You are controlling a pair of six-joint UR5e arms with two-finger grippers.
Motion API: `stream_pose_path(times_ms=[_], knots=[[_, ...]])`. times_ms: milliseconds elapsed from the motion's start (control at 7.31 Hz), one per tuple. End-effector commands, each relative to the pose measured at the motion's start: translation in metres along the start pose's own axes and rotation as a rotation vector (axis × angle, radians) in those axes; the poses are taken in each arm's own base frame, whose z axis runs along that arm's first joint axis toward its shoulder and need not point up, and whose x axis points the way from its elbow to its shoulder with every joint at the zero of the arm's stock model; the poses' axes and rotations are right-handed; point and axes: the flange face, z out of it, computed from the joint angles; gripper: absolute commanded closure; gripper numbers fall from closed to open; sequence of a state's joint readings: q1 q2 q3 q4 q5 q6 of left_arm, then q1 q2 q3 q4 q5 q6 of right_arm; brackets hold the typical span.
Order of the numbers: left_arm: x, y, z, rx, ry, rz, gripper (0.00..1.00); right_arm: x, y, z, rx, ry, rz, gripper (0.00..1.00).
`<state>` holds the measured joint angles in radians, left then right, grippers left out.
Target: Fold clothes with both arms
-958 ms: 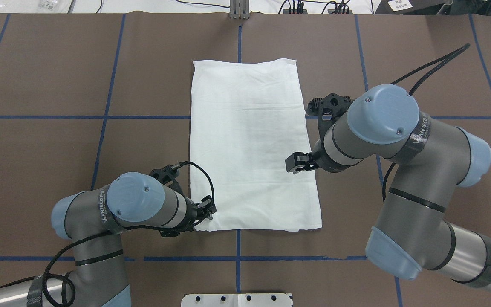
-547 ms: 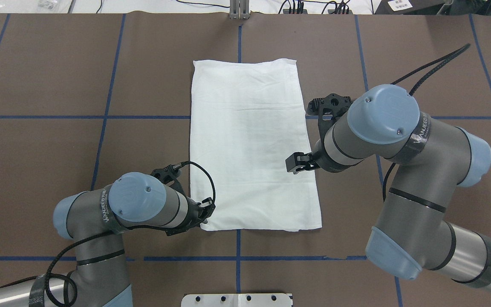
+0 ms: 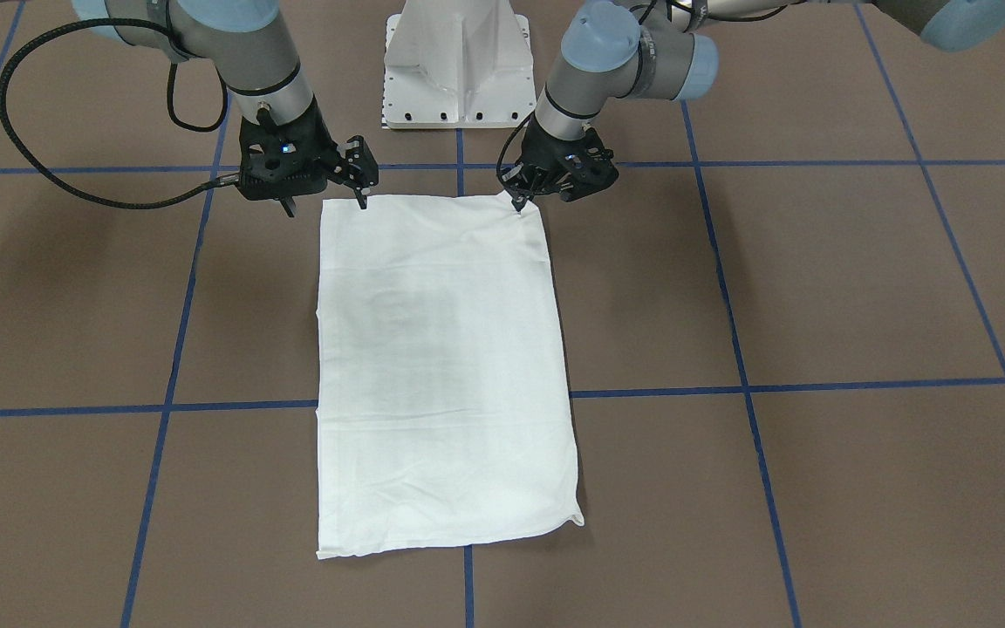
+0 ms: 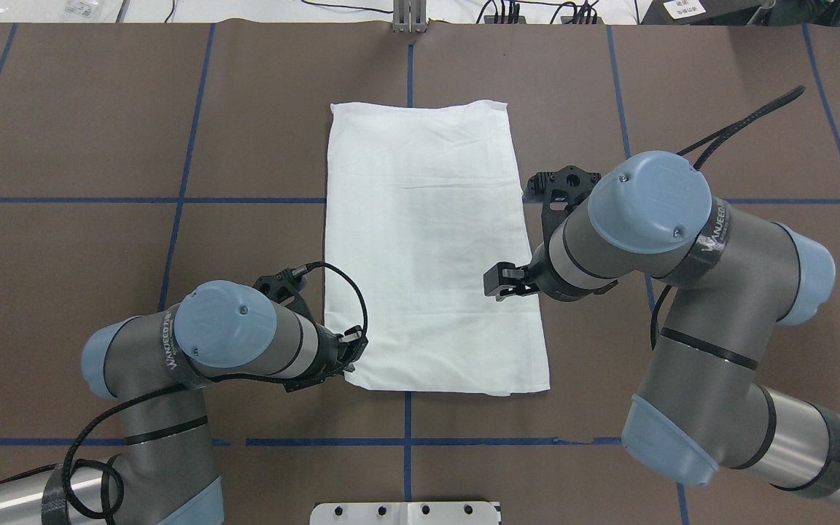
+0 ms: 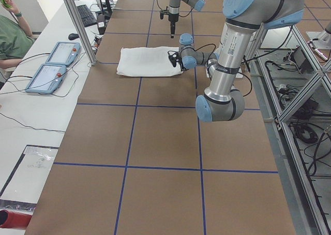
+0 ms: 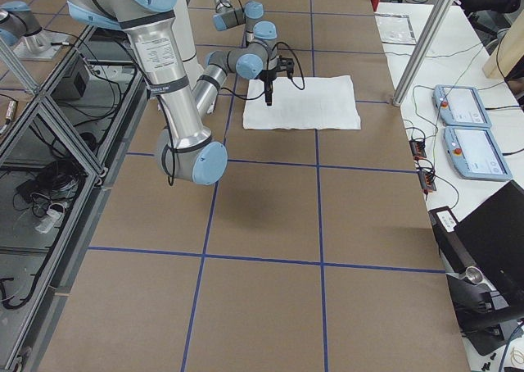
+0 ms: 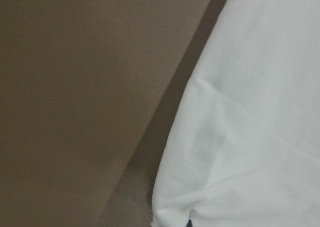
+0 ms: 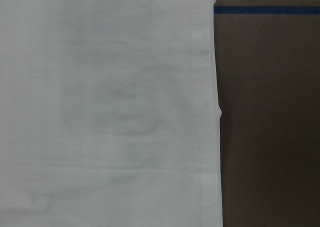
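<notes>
T-shirt (image 4: pixel 427 240), white, folded into a rectangle, laid flat at centre of worktop (image 4: pixel 99 109).
Its upper-right corner in the front view is pinched by the closed left pincer (image 3: pixel 519 206); right pincer (image 3: pixel 325 202) is spread wide, empty, at upper-left corner.

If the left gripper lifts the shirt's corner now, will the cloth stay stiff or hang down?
Probably floppy: the shirt lies flat with soft wrinkles, so only the corner at the left gripper should rise and the rest drape. It looks thin and light for its area. On the matte brown table it may drag rather than slide.
</notes>
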<state>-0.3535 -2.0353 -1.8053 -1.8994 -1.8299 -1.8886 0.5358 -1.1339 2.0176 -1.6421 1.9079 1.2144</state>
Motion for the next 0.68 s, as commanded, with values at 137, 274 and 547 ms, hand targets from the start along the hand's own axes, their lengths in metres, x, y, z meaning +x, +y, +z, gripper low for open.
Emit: stream_pose_path(times_ms=[137,274,547], knots=[[0.003,-0.001,-0.012,-0.003,0.019,0.001,1.00,-0.026,0.050,0.027,-0.034,0.014,0.226,0.00],[0.003,-0.002,-0.012,-0.002,0.019,0.000,1.00,-0.032,0.066,0.037,-0.020,0.029,0.275,0.00],[0.003,-0.002,-0.012,-0.002,0.019,0.000,1.00,-0.038,0.086,0.048,-0.003,0.050,0.415,0.00]])
